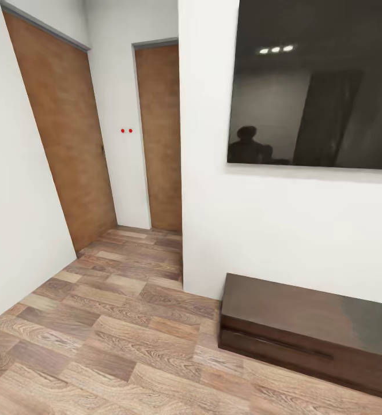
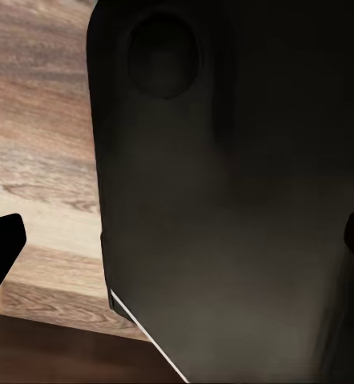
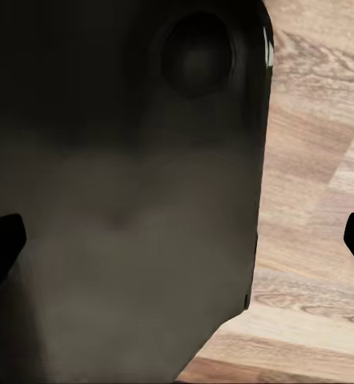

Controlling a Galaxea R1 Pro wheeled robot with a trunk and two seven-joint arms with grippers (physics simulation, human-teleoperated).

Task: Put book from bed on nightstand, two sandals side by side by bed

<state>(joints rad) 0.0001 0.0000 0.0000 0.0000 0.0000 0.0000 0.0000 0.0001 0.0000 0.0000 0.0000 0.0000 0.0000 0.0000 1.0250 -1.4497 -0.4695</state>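
The book, the bed, the nightstand and the sandals are out of view. In the left wrist view my left gripper (image 2: 179, 244) is open, its dark fingertips (image 2: 1, 252) far apart at the picture's edges, with nothing between them. A dark rounded part of my own body (image 2: 225, 184) lies behind them, over wood-plank floor (image 2: 41, 160). My right gripper (image 3: 179, 240) is open in the same way, its fingertips (image 3: 1, 240) wide apart and empty, in front of the same dark body (image 3: 129, 184).
A white wall corner (image 1: 182, 173) juts out ahead, carrying a large black screen (image 1: 317, 86). Below the screen stands a long low dark TV cabinet (image 1: 306, 328). Two brown wooden doors (image 1: 70, 144) (image 1: 162, 138) close off a short passage at the left. Wood-plank floor (image 1: 98, 334) spreads in front.
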